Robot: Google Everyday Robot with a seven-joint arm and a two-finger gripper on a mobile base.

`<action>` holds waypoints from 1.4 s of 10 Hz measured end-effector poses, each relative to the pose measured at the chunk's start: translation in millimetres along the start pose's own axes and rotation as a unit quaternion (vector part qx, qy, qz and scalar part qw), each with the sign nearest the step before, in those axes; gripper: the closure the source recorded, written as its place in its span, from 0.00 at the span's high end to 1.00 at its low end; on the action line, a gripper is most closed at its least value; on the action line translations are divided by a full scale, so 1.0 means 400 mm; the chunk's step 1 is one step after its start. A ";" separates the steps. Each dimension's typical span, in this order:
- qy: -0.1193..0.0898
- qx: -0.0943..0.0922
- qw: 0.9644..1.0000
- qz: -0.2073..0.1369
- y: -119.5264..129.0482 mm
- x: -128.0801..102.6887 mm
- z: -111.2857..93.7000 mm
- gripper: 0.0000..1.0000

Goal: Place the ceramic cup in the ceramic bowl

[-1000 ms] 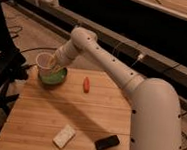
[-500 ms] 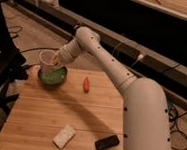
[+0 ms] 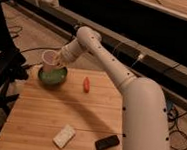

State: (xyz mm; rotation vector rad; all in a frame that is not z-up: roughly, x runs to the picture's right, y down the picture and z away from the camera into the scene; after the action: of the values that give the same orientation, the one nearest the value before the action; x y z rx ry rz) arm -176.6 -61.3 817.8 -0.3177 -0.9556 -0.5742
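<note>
Since a moment ago the arm has carried the ceramic cup (image 3: pixel 50 61) a little lower and closer over the ceramic bowl (image 3: pixel 52 76). Nearest the viewer, on the front edge of the wooden table (image 3: pixel 47 116), lie a pale rectangular block (image 3: pixel 64 136) and, to its right, a flat black device (image 3: pixel 107 142). The robot's thick white arm (image 3: pixel 134 104) fills the right side and reaches back and leftward across the table. Farther back, a small red object (image 3: pixel 86 84) lies on the wood. At the far left corner sits the bowl, round, shallow and dark green with a lighter green inside. The cup, small, white and tapered with a pale pinkish inside, hangs tilted just above the bowl, overlapping its rim. The gripper (image 3: pixel 59 61) is pinched shut on the cup's right side.
</note>
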 end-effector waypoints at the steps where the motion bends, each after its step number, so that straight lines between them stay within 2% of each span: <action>1: 0.011 -0.008 1.000 0.009 0.008 0.037 -0.008 0.00; 3: 0.021 -0.026 0.999 0.020 0.013 0.080 -0.003 0.00; 5: 0.022 -0.044 0.998 0.030 0.012 0.112 0.017 0.00; 10: 0.001 -0.061 0.997 0.048 0.009 0.173 0.101 0.02; 11: -0.001 -0.060 0.997 0.051 0.008 0.183 0.111 0.06; 14: -0.010 -0.055 0.996 0.065 0.016 0.219 0.156 0.41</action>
State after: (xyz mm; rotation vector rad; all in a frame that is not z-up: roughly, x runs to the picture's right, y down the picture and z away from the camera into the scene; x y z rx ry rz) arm -176.0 -53.0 925.1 -0.4816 -0.9176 -0.5064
